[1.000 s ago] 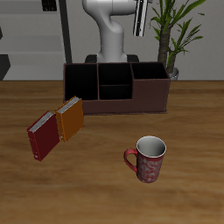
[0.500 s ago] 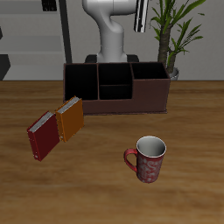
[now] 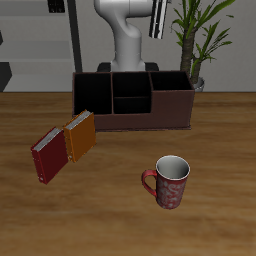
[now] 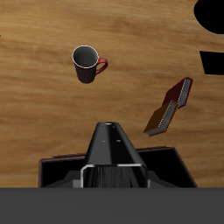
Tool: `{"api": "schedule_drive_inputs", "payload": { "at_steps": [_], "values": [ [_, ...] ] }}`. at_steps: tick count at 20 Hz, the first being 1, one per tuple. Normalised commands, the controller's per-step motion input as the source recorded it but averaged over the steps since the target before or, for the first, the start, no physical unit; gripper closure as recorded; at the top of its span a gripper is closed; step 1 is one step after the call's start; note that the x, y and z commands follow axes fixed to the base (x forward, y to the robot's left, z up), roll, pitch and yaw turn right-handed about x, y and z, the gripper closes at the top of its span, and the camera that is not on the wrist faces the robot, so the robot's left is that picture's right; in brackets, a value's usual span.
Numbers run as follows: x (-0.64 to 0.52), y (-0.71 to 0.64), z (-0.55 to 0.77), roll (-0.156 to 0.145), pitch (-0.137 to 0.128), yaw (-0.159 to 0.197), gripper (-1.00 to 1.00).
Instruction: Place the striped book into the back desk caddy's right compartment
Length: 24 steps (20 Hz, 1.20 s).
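Observation:
The striped book (image 3: 158, 25) hangs upright in the air, high above the back desk caddy (image 3: 133, 118), over the end section nearest the plant. My gripper (image 3: 157, 6) is shut on the book's upper part at the picture's edge. In the wrist view the book (image 4: 112, 150) shows edge-on as a dark wedge pointing down at the caddy (image 4: 52, 168); my fingers are hidden there. I cannot tell for certain which end is the right compartment; the caddy's sections (image 3: 170, 88) look empty.
A dark red book (image 3: 47, 156) and an orange book (image 3: 81, 137) lean together on the table in front of the caddy's other end. A red patterned mug (image 3: 169, 181) stands nearer the front edge. A potted plant (image 3: 200, 40) rises behind the caddy.

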Motion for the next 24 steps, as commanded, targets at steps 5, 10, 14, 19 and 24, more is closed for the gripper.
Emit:
{"api": "schedule_drive_inputs", "payload": {
  "at_steps": [5,10,14,19,24],
  "values": [
    [-0.06,-0.03,-0.29,-0.032,0.057,0.022,1.00],
    [-0.11,0.08,-0.32,0.016,0.034,0.046,1.00],
    [-0.08,0.22,-0.10,0.025,-0.003,0.022,1.00],
    [-0.05,0.10,-0.01,0.025,-0.006,0.016,1.00],
    [-0.15,0.13,0.03,0.036,-0.007,0.011,1.00]
  ]
}}
